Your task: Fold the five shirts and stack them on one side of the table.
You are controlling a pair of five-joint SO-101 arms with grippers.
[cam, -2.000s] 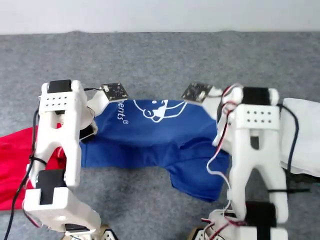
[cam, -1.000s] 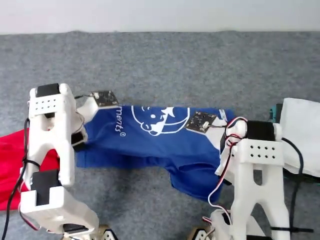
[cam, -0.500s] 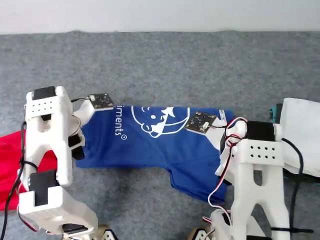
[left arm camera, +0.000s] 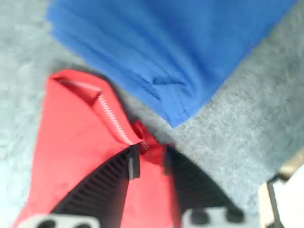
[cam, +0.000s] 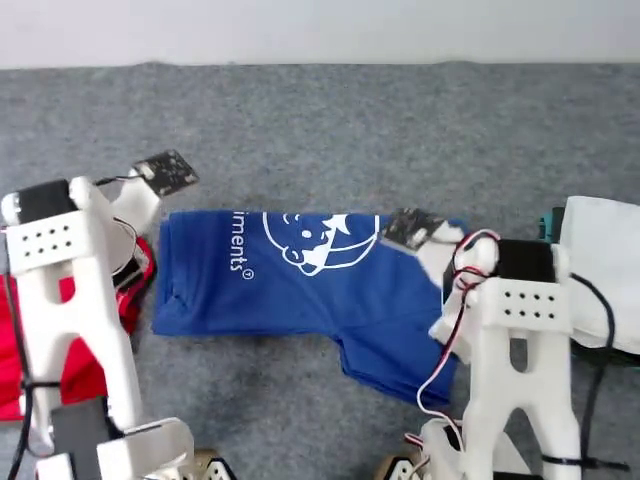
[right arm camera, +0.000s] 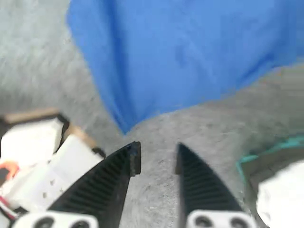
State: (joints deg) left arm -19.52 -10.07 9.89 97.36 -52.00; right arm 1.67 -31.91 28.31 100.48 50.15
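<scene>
Lying flat on the grey table (cam: 330, 130), the blue shirt (cam: 300, 290) is noted as released by both arms.

- Left gripper (left arm camera: 149, 159): jaws are seen a little apart, nothing pinched. It is placed over the red shirt (left arm camera: 71, 142), just beside the blue shirt's near corner.
- Right gripper (right arm camera: 156, 154): jaws apart and empty, held over bare table just off the blue shirt's edge.
- Blue shirt: spread in the middle of the table, print up, between the two arms. One lobe of cloth is left sticking out at the near right side, so the fold is judged unfinished.
- A white shirt (cam: 605, 270) is seen at the right edge of the table, the red one at the left edge. No finished stack can be made out.

Against the earlier frames:
- Two seconds back, the shirt's far edge was covered at both corners by the two arms; it was then drawn out flatter.
- Half a second back, the left arm was over the shirt's left edge. It has since been pulled away to the left, off the blue cloth.
- The right arm is little shifted over the last second.
- The shirt's left edge is now laid out square and uncovered.
</scene>
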